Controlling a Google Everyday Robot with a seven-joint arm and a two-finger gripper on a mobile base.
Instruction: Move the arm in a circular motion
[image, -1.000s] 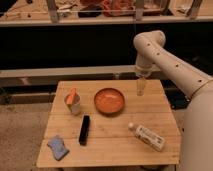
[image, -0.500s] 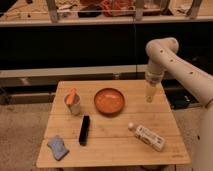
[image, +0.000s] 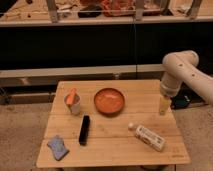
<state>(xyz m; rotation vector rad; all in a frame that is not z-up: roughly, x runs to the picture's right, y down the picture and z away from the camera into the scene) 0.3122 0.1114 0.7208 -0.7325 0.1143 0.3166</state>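
Arm (image: 194, 76) of mine comes in from the right side of the view, rises to a rounded joint, then drops over the right edge of the table (image: 115, 152). At its end the gripper (image: 164, 104) hangs over the boards. I cannot tell whether it is parted or closed up, nor whether it clears the wood.

The danger I see is height. A circle drawn too low could carry the tip into the bottle (image: 147, 137), which lies on its side near the gripper towards the front of the table, and knock it off the edge. A wide circle that low could also reach the bowl (image: 109, 100) to the left. If the tip dips, it could scrape the table itself. The cup (image: 73, 102), black bar (image: 84, 130) and sponge (image: 58, 147) sit well apart and look safe.

The last segment's long axis stands nearly upright and the tip points straight down, while the upper segment slants away to the lower right.
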